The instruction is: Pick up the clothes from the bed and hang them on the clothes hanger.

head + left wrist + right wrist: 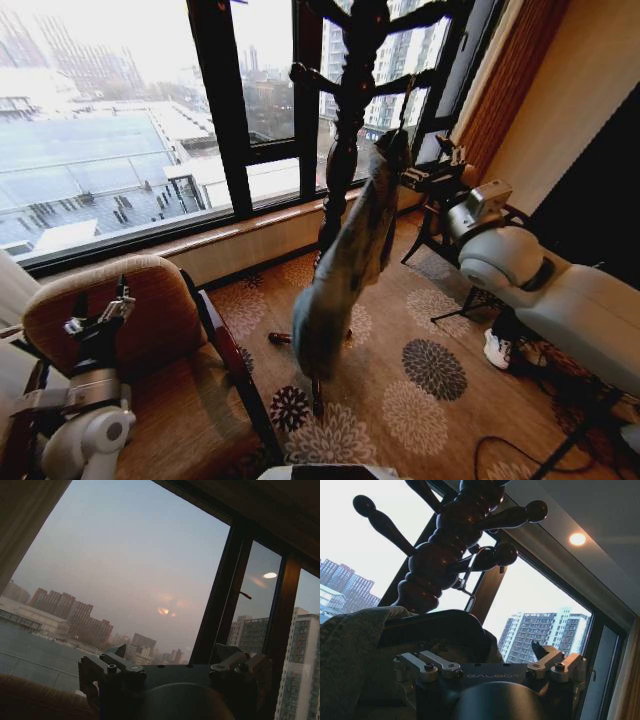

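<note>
The clothes, a light blue denim jacket point(345, 265), hang on the dark wooden coat stand point(350, 110) by the window, draped over the clothes hanger point(435, 625). The hanger's thin hook point(472, 567) sits over one of the stand's pegs. My right gripper point(432, 172) is raised beside the jacket's collar, and in the right wrist view it point(490, 652) is open just under the hanger's black shoulder, with denim point(350, 650) beside it. My left gripper point(108, 310) is parked low over the armchair and stands open point(170, 652). The bed is out of view.
A brown armchair point(150, 330) fills the lower left, next to my left arm. A large window point(120, 120) with a low sill runs behind the stand. Black stand legs and a white shoe point(497, 350) are at the right on the flowered carpet point(420, 380).
</note>
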You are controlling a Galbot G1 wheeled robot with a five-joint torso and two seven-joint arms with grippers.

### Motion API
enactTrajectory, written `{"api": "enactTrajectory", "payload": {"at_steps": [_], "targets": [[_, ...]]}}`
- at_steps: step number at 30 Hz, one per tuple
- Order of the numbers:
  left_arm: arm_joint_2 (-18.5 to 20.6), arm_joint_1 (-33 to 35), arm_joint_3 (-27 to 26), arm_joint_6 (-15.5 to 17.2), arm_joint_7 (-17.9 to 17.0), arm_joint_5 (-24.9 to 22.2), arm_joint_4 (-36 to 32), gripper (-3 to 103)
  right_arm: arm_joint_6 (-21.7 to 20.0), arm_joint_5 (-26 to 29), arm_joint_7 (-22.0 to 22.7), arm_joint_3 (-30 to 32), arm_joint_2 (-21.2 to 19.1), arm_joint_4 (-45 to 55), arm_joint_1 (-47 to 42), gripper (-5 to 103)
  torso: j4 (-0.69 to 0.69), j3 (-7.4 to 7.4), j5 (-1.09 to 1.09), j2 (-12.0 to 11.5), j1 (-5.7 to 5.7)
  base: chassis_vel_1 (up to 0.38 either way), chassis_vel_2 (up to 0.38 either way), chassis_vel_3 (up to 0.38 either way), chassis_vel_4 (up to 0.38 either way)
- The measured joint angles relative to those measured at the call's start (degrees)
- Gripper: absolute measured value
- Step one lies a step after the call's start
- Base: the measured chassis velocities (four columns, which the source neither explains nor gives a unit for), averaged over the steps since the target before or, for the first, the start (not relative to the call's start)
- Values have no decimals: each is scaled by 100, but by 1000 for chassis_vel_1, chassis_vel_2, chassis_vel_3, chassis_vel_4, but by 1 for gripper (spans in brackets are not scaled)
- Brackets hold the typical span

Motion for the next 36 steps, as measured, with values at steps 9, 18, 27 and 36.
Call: {"api": "enactTrajectory", "payload": {"at_steps": [9, 18, 27, 36], "targets": [[18, 26, -66, -22, 0, -14, 6, 100, 8, 274, 267, 380, -210, 509, -332, 100, -1, 0, -1, 0, 0, 0, 0, 0, 0], [53, 58, -115, -24, -17, -42, -61, 100, 1360, 1199, -9, 963, 175, 844, -451, 100, 1, 0, -2, 0, 0, 0, 0, 0, 0], [16, 166, -106, 1, -26, 34, -248, 100, 2568, 1173, -1634, 2674, 1460, 296, -2222, 100, 1, 0, 0, 0, 1, 0, 0, 0, 0], [39, 363, -206, 16, -78, 166, -369, 100, 2613, -354, -2004, 3512, 3401, -181, -3725, 100, 0, 0, -2, 0, 1, 0, 0, 0, 0]]}}
